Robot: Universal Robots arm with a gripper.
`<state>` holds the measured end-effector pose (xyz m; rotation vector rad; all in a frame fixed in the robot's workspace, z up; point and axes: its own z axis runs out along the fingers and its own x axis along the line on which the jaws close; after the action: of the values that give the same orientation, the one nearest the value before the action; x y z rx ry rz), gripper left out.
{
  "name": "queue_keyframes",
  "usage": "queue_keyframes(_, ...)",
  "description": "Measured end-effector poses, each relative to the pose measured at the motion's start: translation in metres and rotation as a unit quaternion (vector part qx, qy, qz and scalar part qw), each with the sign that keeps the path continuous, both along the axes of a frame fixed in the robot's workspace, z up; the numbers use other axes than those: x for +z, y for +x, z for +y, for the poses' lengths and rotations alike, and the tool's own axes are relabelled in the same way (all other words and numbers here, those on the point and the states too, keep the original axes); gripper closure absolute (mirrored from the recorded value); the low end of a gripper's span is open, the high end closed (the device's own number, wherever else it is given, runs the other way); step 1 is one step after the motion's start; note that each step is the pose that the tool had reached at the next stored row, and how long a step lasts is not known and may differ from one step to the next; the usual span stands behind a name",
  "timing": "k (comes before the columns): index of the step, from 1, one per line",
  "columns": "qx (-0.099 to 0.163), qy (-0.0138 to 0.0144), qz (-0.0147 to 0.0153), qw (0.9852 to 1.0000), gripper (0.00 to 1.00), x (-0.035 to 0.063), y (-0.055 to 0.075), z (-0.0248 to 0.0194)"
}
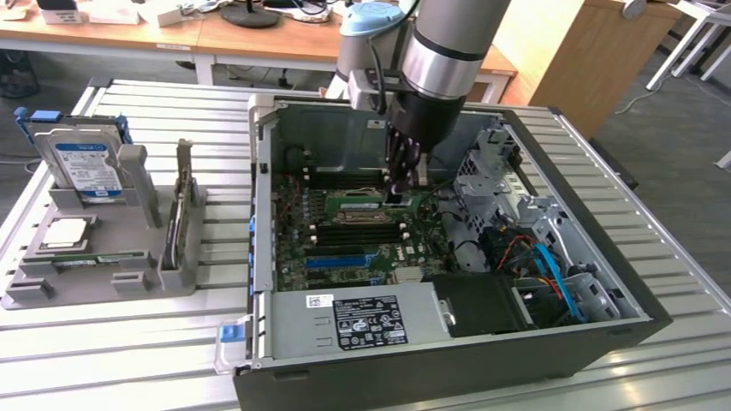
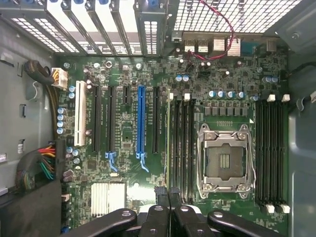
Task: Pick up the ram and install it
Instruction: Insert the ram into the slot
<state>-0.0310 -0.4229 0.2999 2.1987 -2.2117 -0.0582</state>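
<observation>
Though nearly closed, pincer point(image 2: 168, 192) around ram point(image 2: 169, 138).

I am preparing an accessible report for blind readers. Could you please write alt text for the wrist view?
The gripper grips the ram, a thin green stick seen edge-on, at the black memory slots beside the empty CPU socket of a green motherboard. A blue slot and a white slot lie on the ram's other side.

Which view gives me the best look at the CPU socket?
The wrist view: the CPU socket is seen straight on, whole, its metal frame clear, beside the slots where the gripper holds the ram edge-on. The exterior view shows it slanted, just beside the gripper.
</observation>
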Motion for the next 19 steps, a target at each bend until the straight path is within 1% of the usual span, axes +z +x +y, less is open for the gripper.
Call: queue_keyframes(19, -0.002, 0.0, 0.0, 1.0, 0.88, -0.0173, 0.0, 0.0)
